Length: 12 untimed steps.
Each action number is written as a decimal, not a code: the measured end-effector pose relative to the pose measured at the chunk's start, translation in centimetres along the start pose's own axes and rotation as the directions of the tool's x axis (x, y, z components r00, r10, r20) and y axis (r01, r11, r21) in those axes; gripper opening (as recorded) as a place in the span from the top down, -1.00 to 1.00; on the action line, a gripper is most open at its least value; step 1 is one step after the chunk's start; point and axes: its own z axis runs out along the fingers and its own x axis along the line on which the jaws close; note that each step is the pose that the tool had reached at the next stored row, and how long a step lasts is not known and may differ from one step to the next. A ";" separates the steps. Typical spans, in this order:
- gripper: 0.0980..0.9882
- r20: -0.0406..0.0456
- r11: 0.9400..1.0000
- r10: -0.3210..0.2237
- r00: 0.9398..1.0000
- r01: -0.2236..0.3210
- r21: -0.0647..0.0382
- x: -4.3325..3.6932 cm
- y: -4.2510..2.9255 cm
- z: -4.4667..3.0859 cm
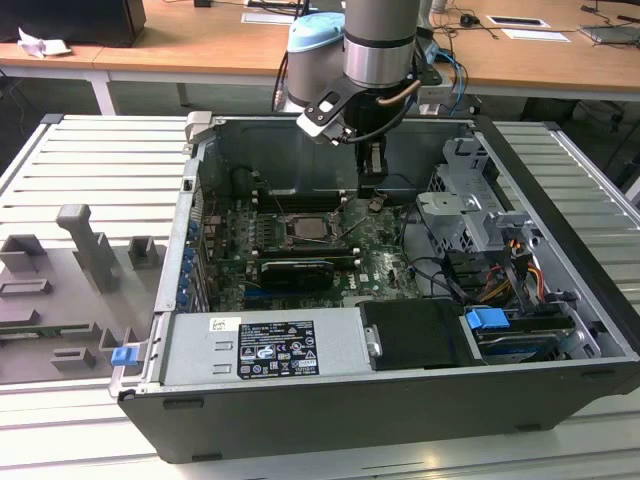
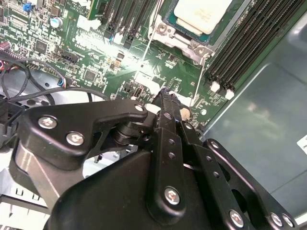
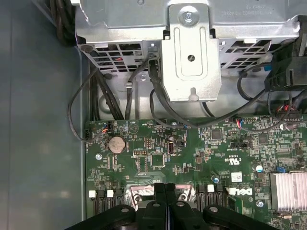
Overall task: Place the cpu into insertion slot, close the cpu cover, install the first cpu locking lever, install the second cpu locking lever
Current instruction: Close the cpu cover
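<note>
The black end effector, fingers pressed together and empty, hangs above the green circuit board, near the pale silver-beige square cpu in the metal-rimmed insertion slot.

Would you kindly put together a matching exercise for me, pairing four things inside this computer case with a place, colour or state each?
Things
1. chip
2. coin battery
3. hand
4. drive cage

Descriptions
A. on the green board, near the grey case wall
B. shut, fingers together
C. bare silver metal, beyond the board's edge
D. pale square face

Pairs: 1-D, 2-A, 3-B, 4-C.
</note>
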 end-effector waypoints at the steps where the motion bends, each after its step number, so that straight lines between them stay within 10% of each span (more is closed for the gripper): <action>1: 0.98 0.000 1.000 0.000 1.000 0.000 0.000 0.00 0.06 0.01; 12: 0.98 0.000 1.000 0.000 1.000 0.000 0.000 0.03 0.68 0.06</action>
